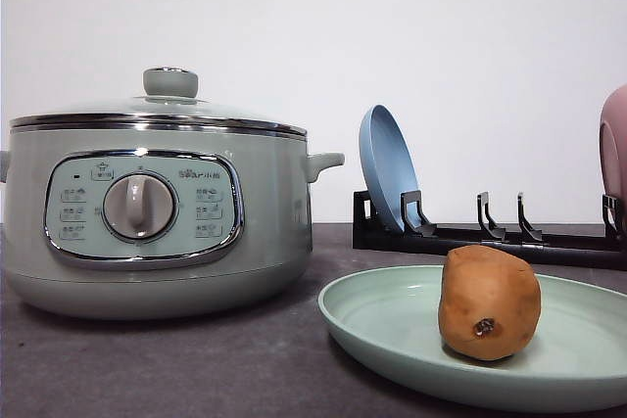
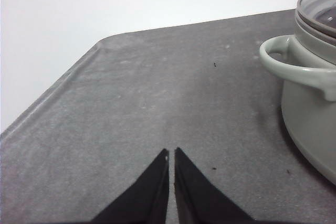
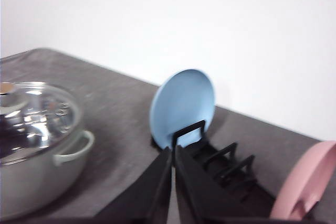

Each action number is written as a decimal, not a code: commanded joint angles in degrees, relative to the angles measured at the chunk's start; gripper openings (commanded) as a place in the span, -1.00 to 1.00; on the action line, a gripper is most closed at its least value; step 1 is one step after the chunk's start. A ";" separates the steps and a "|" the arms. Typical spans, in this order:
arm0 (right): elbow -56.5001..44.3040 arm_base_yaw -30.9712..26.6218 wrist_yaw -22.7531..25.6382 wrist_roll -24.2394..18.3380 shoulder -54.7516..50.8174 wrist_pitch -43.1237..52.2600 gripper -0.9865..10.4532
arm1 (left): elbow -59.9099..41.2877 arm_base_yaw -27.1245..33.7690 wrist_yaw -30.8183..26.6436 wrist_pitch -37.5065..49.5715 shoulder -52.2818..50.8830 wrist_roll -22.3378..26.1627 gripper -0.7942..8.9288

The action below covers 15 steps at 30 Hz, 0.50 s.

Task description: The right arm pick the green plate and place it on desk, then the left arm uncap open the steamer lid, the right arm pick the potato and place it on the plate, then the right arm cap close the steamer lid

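Orange-brown potato (image 1: 489, 301) with a dark spot, mint-green plate (image 1: 392, 325), sage-green steamer (image 1: 265, 232), mottled dark grey table (image 1: 196, 369), blue plate (image 1: 387, 165).

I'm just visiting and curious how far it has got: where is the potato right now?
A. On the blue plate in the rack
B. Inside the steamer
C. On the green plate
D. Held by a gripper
C. The front view shows the potato resting on the green plate, which lies flat on the desk beside the closed steamer.

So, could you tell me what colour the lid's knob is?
Sage green knob, clearest in the front view.
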 commanded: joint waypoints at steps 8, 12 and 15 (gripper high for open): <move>-22.67 -2.69 6.19 -0.48 -14.51 17.90 -0.81 | -1.05 0.13 0.02 -0.61 -0.04 -0.15 -0.80; -30.01 -2.84 9.01 0.00 -19.78 20.15 -0.81 | -1.05 0.13 0.02 -0.61 -0.04 -0.15 -0.80; -34.40 -2.84 10.40 0.17 -23.21 21.03 -0.81 | -1.05 0.13 0.02 -0.61 -0.04 -0.15 -0.80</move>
